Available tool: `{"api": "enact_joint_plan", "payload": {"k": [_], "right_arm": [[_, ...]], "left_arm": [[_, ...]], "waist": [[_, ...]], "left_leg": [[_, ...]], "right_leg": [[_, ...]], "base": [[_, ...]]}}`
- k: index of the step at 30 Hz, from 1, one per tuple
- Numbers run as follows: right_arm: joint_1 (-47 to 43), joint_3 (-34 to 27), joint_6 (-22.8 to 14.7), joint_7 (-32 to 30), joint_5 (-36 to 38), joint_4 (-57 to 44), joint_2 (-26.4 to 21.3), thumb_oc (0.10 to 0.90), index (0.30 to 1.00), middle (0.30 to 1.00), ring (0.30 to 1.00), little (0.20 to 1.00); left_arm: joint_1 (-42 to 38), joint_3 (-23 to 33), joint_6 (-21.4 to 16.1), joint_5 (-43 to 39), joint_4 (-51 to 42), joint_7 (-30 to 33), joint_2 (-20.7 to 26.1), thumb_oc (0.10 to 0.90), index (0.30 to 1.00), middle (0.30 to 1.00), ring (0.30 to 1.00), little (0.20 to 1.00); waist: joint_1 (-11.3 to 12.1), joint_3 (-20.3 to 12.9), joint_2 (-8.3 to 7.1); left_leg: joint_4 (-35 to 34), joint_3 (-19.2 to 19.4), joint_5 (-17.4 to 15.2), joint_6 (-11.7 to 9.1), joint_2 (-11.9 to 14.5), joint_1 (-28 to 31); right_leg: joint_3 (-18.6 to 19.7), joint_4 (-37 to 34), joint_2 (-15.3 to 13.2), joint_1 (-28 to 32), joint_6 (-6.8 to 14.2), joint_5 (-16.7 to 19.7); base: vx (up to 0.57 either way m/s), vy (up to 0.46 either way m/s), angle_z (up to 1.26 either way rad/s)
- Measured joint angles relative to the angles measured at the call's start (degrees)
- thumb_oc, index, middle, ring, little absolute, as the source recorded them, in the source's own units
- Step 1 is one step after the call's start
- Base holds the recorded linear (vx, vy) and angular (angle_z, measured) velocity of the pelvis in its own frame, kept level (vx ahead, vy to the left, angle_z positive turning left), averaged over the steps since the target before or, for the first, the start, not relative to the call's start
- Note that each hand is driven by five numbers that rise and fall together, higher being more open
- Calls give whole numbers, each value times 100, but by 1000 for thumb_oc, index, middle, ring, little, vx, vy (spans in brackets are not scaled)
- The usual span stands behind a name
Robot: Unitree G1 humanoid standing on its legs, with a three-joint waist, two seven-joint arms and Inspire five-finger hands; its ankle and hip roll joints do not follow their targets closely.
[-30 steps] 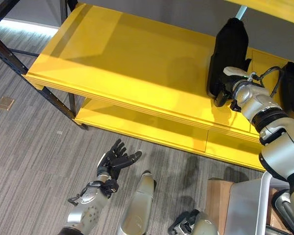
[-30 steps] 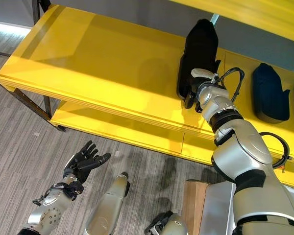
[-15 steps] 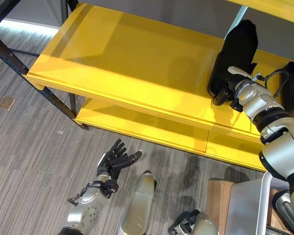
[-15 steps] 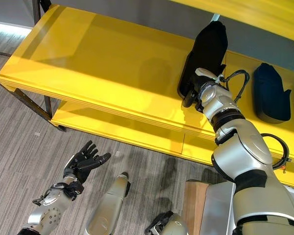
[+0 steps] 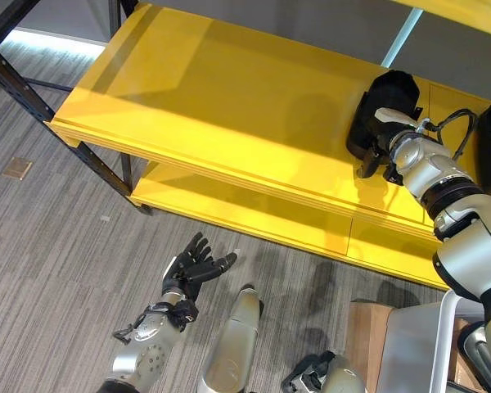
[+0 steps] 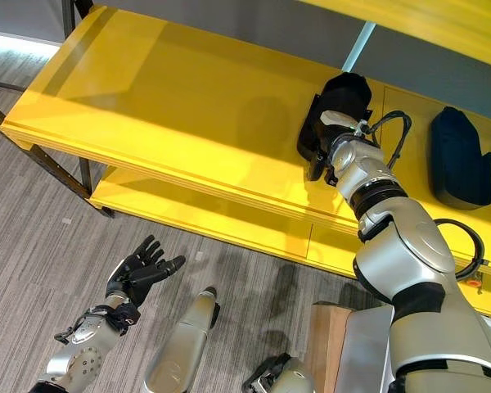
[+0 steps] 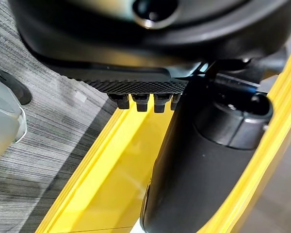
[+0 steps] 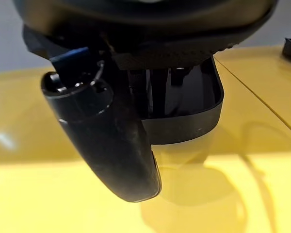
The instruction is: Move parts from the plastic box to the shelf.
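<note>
A black moulded part (image 5: 394, 88) lies tipped low on the yellow shelf board (image 5: 213, 106), at its right side. My right hand (image 6: 318, 152) reaches onto the board and is opening on this part, its white-covered thumb on top. In the right wrist view the fingers curl into the part's hollow shell (image 8: 194, 121), and the thumb (image 8: 104, 133) stands beside it over the yellow board. My left hand (image 5: 193, 268) hangs low above the grey floor in front of the shelf, open with fingers spread and nothing in it.
A dark blue part (image 6: 457, 155) lies further right on the same board. A lower yellow board (image 5: 229, 214) sits beneath. The shelf's black frame leg (image 5: 34, 98) stands at the left. A grey plastic box (image 5: 409, 344) and a wooden surface (image 5: 364, 327) are at the lower right.
The black part has gone from standing tall to tipped down low on the shelf, my right hand still on it. My left hand has stayed put.
</note>
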Motion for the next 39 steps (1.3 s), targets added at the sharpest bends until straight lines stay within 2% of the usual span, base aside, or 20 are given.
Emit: {"api": "enact_joint_plan", "payload": {"k": [11, 24, 31, 39], "right_arm": [[-29, 268, -21, 99, -372, -367, -64, 900, 1000, 1000, 1000, 1000], [-85, 349, -51, 282, -428, -638, -81, 900, 1000, 1000, 1000, 1000], [-83, 556, -77, 433, -433, -1261, -295, 900, 1000, 1000, 1000, 1000], [-74, 569, -176, 506, -430, -1328, -294, 900, 1000, 1000, 1000, 1000]], "left_arm": [[3, 0, 0, 0, 3, -2, -1, 900, 1000, 1000, 1000, 1000], [-3, 1, -1, -1, 6, -10, -4, 900, 1000, 1000, 1000, 1000], [-4, 4, -1, -1, 8, -9, -9, 900, 1000, 1000, 1000, 1000], [7, 16, -4, -6, 12, -8, -10, 900, 1000, 1000, 1000, 1000]], "waist": [[-24, 1, 0], [-155, 6, -6], [-228, 18, -28], [-296, 42, -61]], "left_leg": [[18, 6, 2, -1, 6, -40], [96, 27, -17, 19, 41, -88], [107, 47, -6, 0, 59, -115], [180, 67, -41, 1, 71, -142]], "right_leg": [[21, 18, 0, -61, -1, 0], [50, 47, 17, -106, 0, 2], [75, 47, 29, -145, 2, 5], [108, 45, 41, -157, 18, 19]], "base": [[0, 0, 0], [1, 1, -1], [0, 0, 0], [0, -1, 0]]}}
